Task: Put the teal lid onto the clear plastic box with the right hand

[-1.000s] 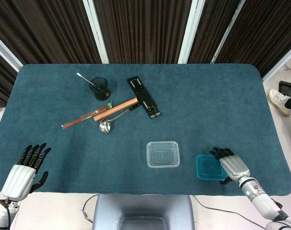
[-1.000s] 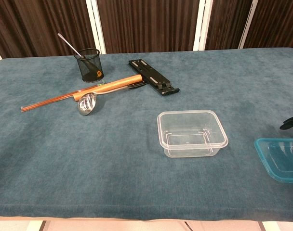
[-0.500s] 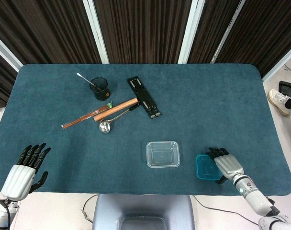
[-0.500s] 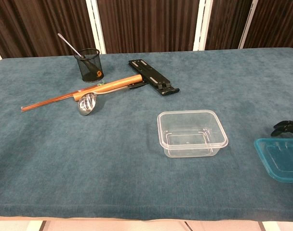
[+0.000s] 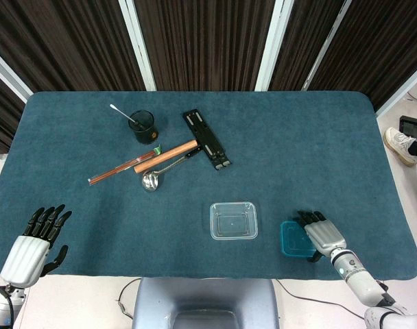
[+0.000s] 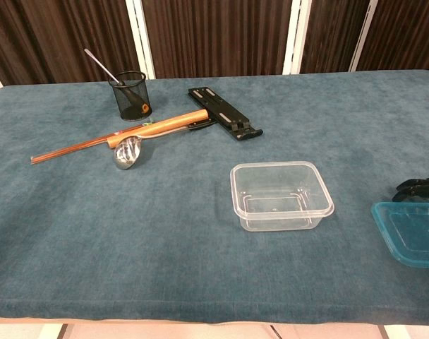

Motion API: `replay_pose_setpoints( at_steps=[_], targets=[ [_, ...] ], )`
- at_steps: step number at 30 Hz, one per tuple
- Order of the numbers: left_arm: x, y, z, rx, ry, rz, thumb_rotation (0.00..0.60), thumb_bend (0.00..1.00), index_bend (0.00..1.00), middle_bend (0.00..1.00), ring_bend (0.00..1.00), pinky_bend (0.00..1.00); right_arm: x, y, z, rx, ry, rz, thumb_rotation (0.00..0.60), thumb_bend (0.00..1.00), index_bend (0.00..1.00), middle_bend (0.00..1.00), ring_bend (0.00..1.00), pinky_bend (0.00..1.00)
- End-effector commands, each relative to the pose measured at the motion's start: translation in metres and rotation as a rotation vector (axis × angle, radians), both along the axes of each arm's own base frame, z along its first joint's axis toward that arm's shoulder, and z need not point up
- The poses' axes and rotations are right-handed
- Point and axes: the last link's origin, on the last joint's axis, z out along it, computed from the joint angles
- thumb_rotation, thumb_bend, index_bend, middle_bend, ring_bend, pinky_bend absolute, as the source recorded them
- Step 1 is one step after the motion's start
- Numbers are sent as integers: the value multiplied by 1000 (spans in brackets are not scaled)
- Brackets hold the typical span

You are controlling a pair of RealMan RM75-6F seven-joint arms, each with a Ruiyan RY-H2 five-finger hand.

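The teal lid (image 5: 289, 239) (image 6: 411, 233) lies flat on the blue table cloth near the front edge, to the right of the clear plastic box (image 5: 233, 220) (image 6: 281, 195). The box stands empty and upright. My right hand (image 5: 317, 234) lies over the lid's right part with its fingers stretched out toward the far side. In the chest view only its dark fingertips (image 6: 416, 187) show, just past the lid's far edge. Whether the thumb is under the lid is hidden. My left hand (image 5: 31, 247) hovers open at the front left corner, far from both.
At the back left lie a black mesh cup (image 5: 142, 126) with a stick in it, a wooden rolling pin, a thin copper rod (image 5: 121, 169), a metal ladle (image 5: 151, 179) and a black flat clamp (image 5: 207, 139). The table's front edge (image 5: 215, 276) runs close to the lid.
My right hand has slid leftward further over the teal lid, and the lid has shifted slightly left. The left hand and the box have not moved.
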Motion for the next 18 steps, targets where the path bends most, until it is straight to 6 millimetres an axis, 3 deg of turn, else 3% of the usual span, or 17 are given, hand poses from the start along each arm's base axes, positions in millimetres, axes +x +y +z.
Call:
replay_pose_setpoints(
  at_steps=[1, 8, 12, 18],
  targets=[
    [0, 0, 0, 0, 0, 0, 600, 440, 0, 0, 0, 56, -1, 0, 0, 1, 4, -2, 600, 154, 238, 118, 11, 54],
    [0, 0, 1, 1, -1, 0, 600, 439, 0, 0, 0, 56, -3, 0, -2, 6, 11, -14, 600, 154, 236, 118, 13, 64],
    [0, 0, 1, 1, -1, 1, 600, 440, 0, 0, 0, 55, -1, 0, -3, 1, 5, -8, 600, 154, 272, 158, 66, 93],
    [0, 0, 1, 3, -4, 0, 600, 441, 0, 0, 0, 55, 0, 0, -2, -15, 4, 0, 600, 154, 524, 350, 307, 175]
  ],
)
